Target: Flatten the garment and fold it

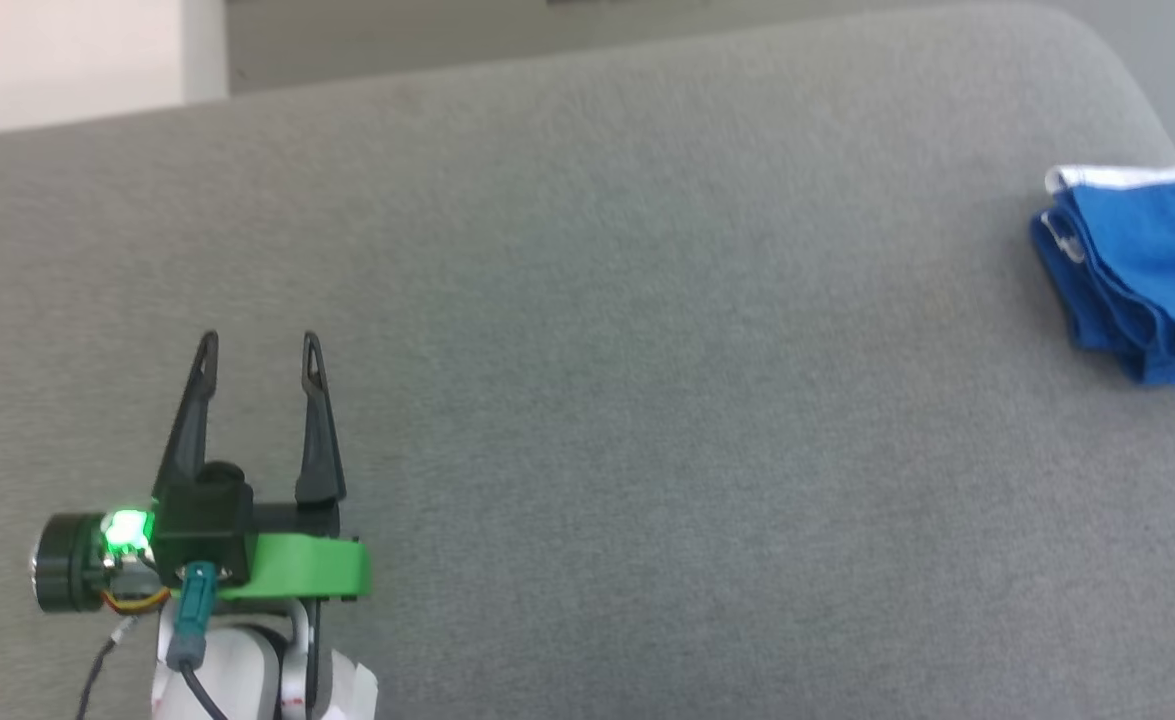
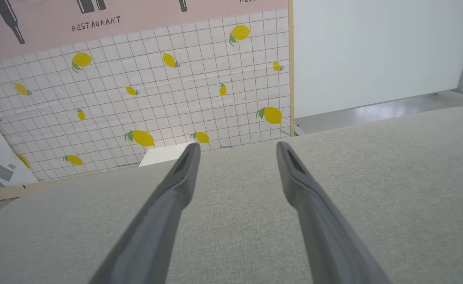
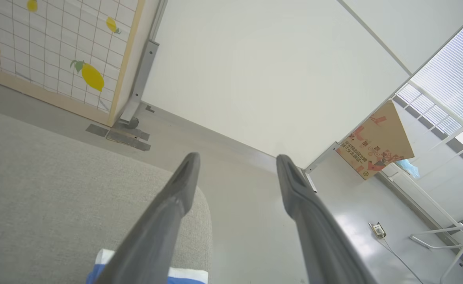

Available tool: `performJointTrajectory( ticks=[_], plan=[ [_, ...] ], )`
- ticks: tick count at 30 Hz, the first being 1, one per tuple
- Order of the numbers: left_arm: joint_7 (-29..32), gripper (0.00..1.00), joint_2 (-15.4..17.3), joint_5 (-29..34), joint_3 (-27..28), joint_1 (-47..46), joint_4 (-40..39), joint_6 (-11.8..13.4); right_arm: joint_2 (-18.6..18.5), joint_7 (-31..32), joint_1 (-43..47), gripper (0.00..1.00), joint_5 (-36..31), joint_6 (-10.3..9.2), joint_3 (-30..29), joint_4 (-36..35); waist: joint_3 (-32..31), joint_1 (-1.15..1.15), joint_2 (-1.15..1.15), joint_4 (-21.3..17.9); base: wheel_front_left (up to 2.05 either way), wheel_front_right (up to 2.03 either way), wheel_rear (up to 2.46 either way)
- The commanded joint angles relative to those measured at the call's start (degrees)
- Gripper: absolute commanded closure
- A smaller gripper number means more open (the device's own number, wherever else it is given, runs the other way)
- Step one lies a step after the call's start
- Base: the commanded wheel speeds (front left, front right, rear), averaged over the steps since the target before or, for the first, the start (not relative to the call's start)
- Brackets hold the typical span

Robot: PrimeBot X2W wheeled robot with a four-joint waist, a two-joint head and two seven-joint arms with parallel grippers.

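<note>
The garment, bright blue shorts with white trim, lies folded in a small bundle at the right edge of the grey cushioned surface. A strip of its blue and white cloth peeks out at the bottom of the right wrist view, below my right gripper, which is open and empty over the cushion's corner. Far from the shorts, at the lower left of the head view, my left gripper stands open above the bare cushion. The left wrist view has its fingertips spread wide, nothing between them.
The cushion's rounded far right corner drops to a grey floor. Beyond the far edge stand a lemon-patterned tiled panel and a white wall. A cardboard box leans by the window.
</note>
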Motion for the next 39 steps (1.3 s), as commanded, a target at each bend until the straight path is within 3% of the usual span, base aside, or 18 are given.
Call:
performJointTrajectory(
  ticks=[1, 4, 9, 10, 18, 27, 39],
  plan=[
    [-0.2, 0.00, -0.4, -0.4, 0.3, 1.5, 0.7, 0.0, 2.4, -0.3, 5.9, 0.00, -3.4, -0.10, -7.7, -8.9, -5.8, 0.00, 0.00, 3.5, 0.00, 0.00, 0.00],
    [-0.2, 0.00, -0.9, -0.5, 0.4, 2.5, 1.2, -0.2, 6.0, -0.3, 14.8, 0.00, -6.8, -0.10, -17.2, -18.7, -7.4, 0.00, 0.00, 4.7, 0.00, 0.00, 0.00],
    [-0.2, 0.00, -1.6, -1.2, 1.1, 3.7, 2.2, -0.5, 14.5, -0.3, 28.2, 0.00, -12.0, -0.10, -27.9, -32.1, -9.6, 0.00, 0.00, 6.2, 0.00, 0.00, 0.00],
    [-0.2, 0.00, -2.0, -1.2, 1.1, 4.5, 2.7, -1.0, 19.7, -0.3, 35.3, 0.00, -14.3, -0.10, -31.3, -38.6, -11.0, 0.00, 0.00, 7.2, 0.00, 0.00, 0.00],
    [-0.2, 0.00, -3.0, -1.0, 1.3, 6.7, 4.2, -1.9, 29.9, -0.3, 48.9, 0.00, -16.0, -0.10, -36.5, -46.1, -14.2, 0.00, 0.00, 9.2, 0.00, 0.00, 0.00],
    [-0.2, 0.00, -3.4, -0.7, 1.4, 7.9, 5.1, -3.1, 35.6, -0.3, 58.8, 0.00, -17.1, -0.10, -36.0, -48.5, -15.7, 0.00, 0.00, 9.6, 0.00, 0.00, 0.00],
    [-0.2, 0.00, -4.3, -1.0, 1.7, 8.3, 6.1, -5.0, 38.0, 1.5, 63.9, 0.00, -17.3, -0.10, -36.2, -52.3, -15.5, 0.00, 0.00, 10.1, 0.00, 0.00, 0.00]
  ],
)
